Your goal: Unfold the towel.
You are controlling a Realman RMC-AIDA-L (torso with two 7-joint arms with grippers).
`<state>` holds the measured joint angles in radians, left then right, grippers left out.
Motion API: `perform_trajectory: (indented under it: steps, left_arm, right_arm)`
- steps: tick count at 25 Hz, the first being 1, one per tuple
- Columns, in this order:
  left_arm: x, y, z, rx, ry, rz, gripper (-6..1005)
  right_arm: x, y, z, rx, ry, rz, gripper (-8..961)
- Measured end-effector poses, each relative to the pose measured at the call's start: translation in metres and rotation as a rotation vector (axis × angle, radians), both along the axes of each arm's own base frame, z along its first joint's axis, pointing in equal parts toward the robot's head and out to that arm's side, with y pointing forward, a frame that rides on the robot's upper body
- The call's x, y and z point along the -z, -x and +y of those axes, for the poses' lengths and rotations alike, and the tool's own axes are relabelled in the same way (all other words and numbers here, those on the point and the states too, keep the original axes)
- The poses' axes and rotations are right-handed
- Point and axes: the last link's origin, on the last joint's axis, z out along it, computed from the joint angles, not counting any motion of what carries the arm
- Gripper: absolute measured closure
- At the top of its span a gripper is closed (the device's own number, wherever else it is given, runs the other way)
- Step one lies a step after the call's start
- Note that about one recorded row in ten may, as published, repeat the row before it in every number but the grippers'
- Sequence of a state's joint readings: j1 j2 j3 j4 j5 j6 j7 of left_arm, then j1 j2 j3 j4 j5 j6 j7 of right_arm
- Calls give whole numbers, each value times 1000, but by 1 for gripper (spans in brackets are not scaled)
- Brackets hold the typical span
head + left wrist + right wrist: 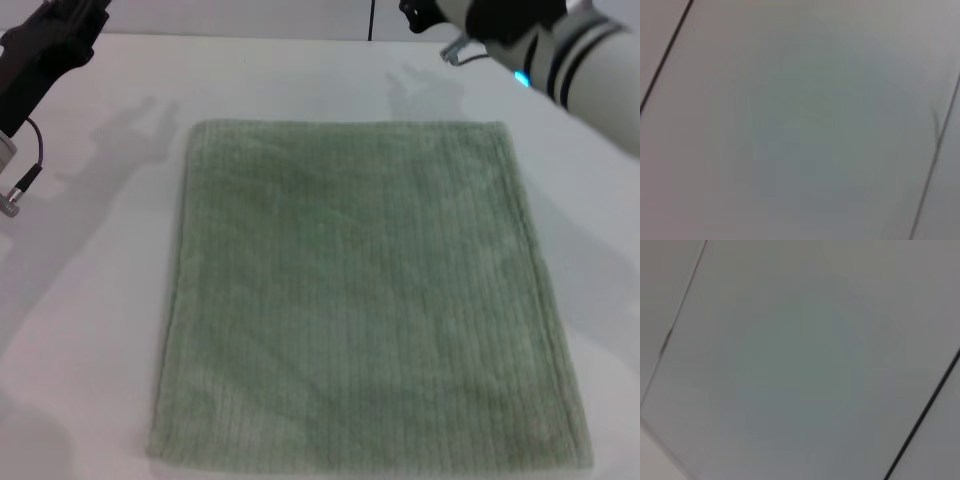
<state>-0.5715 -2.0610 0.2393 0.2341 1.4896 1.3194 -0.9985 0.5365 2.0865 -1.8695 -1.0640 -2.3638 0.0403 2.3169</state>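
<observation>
The pale green towel (360,295) lies spread flat on the white table (90,300), roughly rectangular, with ribbed lines and hemmed edges. My left arm (45,55) hangs raised at the far left corner, well clear of the towel. Raised at the far right corner is my right arm (545,45), also apart from the cloth. Neither arm holds anything that I can see. Both wrist views show only blank pale panels with dark seams.
The table's far edge (300,38) runs along the top of the head view, with a dark vertical line (371,18) behind it. A cable and plug (25,180) dangle from the left arm over the table's left side.
</observation>
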Motion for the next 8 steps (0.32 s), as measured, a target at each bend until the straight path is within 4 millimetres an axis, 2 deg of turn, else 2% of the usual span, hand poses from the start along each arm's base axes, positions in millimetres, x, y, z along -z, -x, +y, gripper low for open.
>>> perform_trajectory:
  steps: [1,3,4,5,6,8]
  left_arm:
    - [1,2,1,-13,-5,15,655]
    - [6,10,6,-86,-11,54,650]
    - [6,10,6,-86,-11,54,647]
    - [9,14,8,-120,-16,69,644]
    - [12,17,9,-146,-23,81,644]
    - [16,24,8,-210,-72,110,644]
  right_arm:
    - [1,-3,-5,-19,-30,5,891]
    - [3,-15,-21,-69,-149,46,825]
    - [3,-15,-21,-69,-149,46,791]
    - [0,-28,-32,-96,-243,93,758]
    - [0,-28,-32,-96,-243,93,725]
    - [-6,-46,-46,-135,-347,162,692]
